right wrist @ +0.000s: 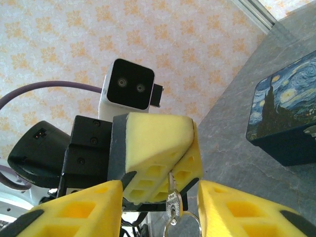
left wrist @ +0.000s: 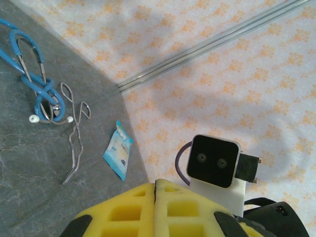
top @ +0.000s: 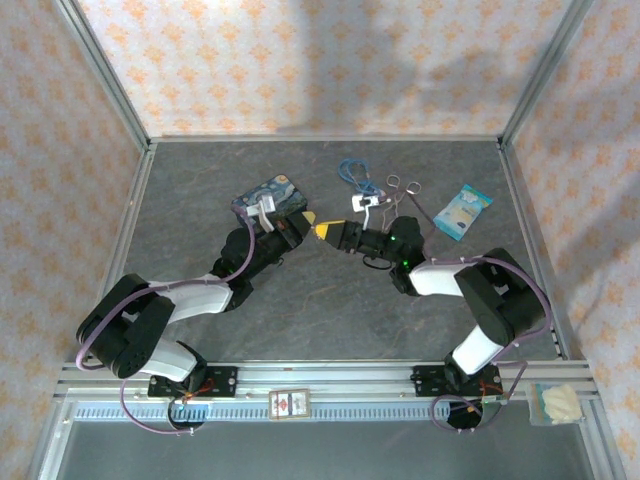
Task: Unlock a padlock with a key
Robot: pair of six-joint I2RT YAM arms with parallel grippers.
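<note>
From above, the left gripper (top: 312,224) and right gripper (top: 332,235) are meeting tip to tip over the surface (top: 330,310), near the painted tin (top: 270,197).

In the left wrist view, the left jaws are pressing fully together.

In the right wrist view, those shut jaws are pinching the key (right wrist: 172,200), its ring (right wrist: 181,223) dangling. The right jaws are standing apart on either side, touching nothing. This is probably a handover, so the right jaws should be closing squarely on the key's head before the left releases.

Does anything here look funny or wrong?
Maybe the key. It pokes out of the shut left gripper with its ring dangling free, so the end that goes into a lock seems hidden.
</note>
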